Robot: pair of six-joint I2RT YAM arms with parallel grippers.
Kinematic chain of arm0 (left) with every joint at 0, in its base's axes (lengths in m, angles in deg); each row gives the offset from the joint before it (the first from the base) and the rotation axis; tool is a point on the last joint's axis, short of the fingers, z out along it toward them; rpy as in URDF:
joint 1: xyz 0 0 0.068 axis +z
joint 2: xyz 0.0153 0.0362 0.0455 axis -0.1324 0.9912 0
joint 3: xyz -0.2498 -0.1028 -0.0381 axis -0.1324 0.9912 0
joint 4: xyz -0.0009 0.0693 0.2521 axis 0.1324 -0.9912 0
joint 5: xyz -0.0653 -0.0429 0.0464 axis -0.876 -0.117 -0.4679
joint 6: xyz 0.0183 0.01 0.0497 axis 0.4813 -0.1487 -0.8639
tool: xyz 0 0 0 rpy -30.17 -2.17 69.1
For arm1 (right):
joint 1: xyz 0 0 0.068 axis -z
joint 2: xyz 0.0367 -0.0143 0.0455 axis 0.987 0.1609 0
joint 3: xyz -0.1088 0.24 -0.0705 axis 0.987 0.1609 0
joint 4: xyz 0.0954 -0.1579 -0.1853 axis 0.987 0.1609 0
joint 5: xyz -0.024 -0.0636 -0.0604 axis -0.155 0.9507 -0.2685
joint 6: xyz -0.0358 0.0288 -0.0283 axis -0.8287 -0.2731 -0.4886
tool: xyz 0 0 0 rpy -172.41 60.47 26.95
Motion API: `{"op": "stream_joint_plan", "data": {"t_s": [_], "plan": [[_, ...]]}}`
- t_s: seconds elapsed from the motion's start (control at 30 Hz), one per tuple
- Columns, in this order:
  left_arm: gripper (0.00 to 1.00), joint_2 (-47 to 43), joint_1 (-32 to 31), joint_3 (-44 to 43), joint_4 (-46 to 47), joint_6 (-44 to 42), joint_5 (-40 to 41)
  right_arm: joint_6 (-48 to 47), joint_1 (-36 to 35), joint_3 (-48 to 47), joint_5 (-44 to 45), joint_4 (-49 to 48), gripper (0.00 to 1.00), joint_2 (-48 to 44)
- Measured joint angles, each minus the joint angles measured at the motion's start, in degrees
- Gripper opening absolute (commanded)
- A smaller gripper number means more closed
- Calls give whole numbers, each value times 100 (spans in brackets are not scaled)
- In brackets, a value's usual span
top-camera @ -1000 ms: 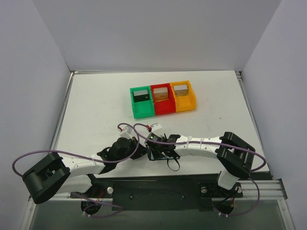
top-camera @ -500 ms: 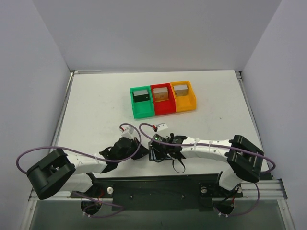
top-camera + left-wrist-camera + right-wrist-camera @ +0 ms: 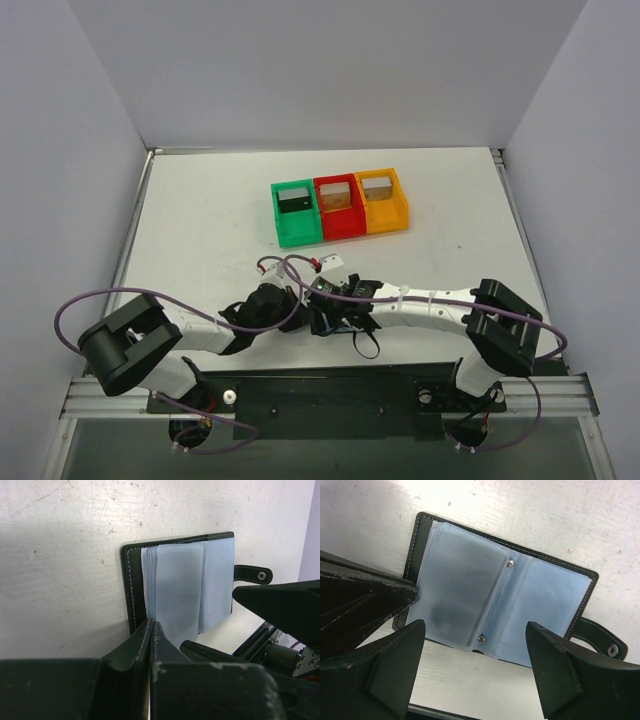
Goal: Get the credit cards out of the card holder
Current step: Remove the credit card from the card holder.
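The black card holder (image 3: 420,535) lies open and flat near the table's front edge, with cloudy bluish sleeves (image 3: 465,590) and a snap strap (image 3: 607,647) to one side. No card shows plainly; only a dark smudge shows through one sleeve. The holder also shows in the left wrist view (image 3: 131,580) and, mostly hidden under the grippers, in the top view (image 3: 322,327). My left gripper (image 3: 151,624) is shut, its tips at the holder's cover beside the sleeve edges; the holder's edge is pinched between them. My right gripper (image 3: 476,630) is open wide just above the sleeves. In the top view the left gripper (image 3: 298,316) and the right gripper (image 3: 336,318) meet over the holder.
Green (image 3: 296,213), red (image 3: 339,206) and orange (image 3: 382,201) bins stand in a row at the back centre, each with a small flat item inside. The metal front rail (image 3: 470,685) runs right beside the holder. Purple cables loop around both arms.
My left arm has moved slightly, lowering its gripper at the card holder. My right arm has shifted slightly and stays over the holder.
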Motion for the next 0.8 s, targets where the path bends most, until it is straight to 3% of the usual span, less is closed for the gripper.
{"op": "stream_joint_plan", "data": {"t_s": [0.47,0.8], "plan": [[0,107,4,-118,-129,-9,160,160,7,-72,-52,-59,75,417],[0,114,4,-118,-133,-4,177,306,195,136,-48,-103,68,249]]}}
